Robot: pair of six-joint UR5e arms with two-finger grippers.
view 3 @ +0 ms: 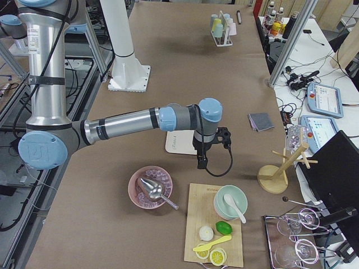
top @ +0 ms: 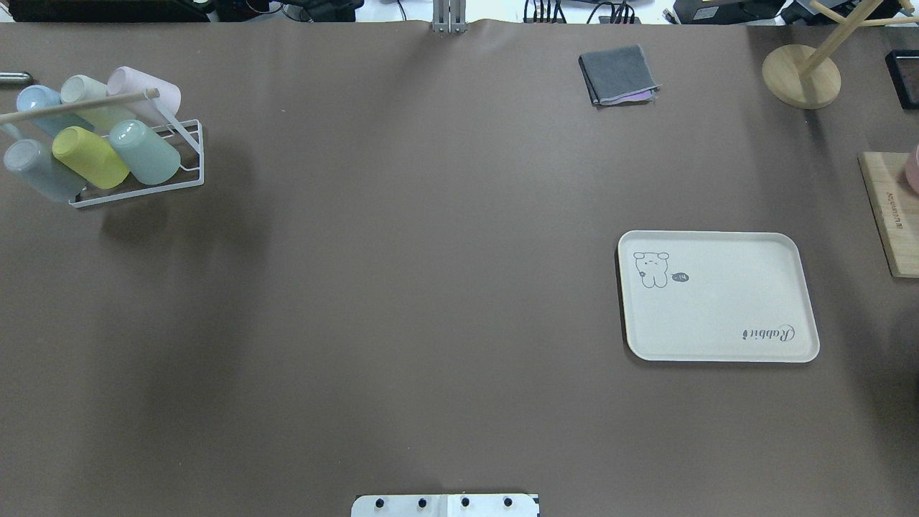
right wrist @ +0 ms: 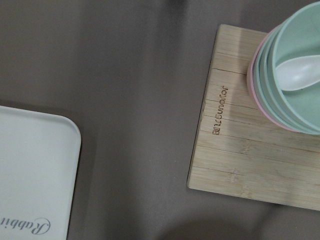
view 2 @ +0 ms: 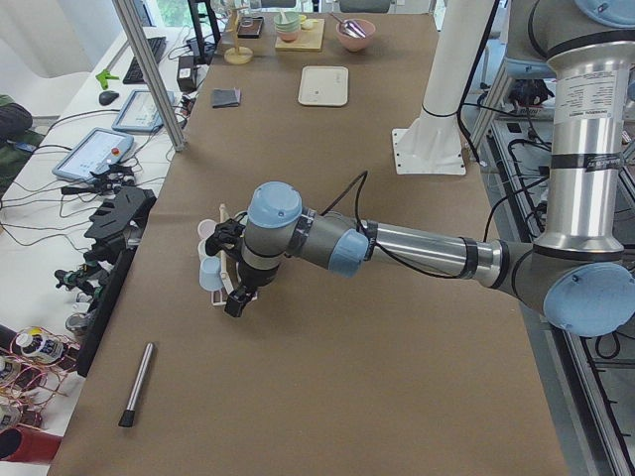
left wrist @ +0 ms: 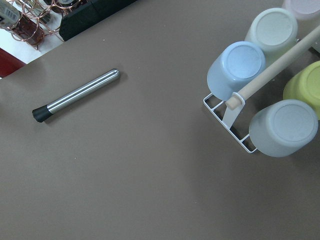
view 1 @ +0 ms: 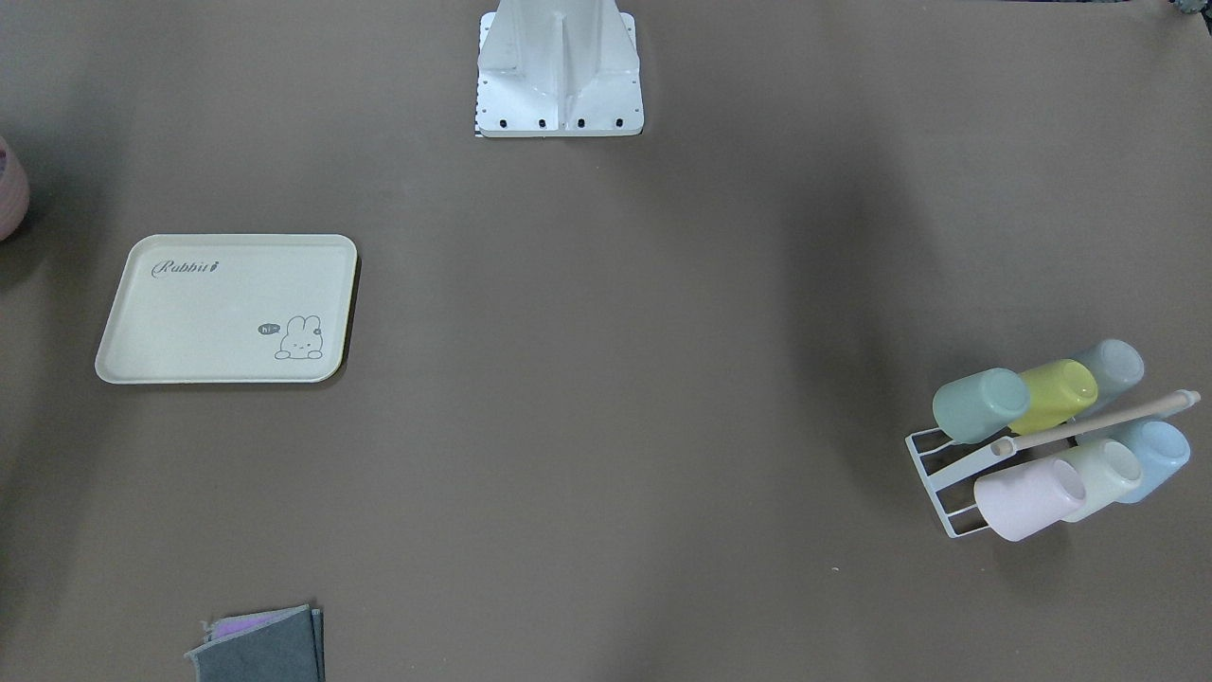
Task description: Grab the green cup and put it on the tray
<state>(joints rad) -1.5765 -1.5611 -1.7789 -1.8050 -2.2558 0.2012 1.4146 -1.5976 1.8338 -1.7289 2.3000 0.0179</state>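
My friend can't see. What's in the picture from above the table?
A white rack at the upper left holds six tilted cups, the green cup at its right end. A bare cream tray lies on the right of the brown table.

Robot lab: teach pendants (view 3: 324, 96), cables (top: 546, 10)

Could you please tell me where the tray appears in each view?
Front-facing: tray mid-left.
Overhead: tray right of centre.
Exterior left: tray far, top centre.
Exterior right: tray centre, partly hidden.
Left wrist: not in it.
Right wrist: tray lower left.
Shared landmark: wooden board beside it.
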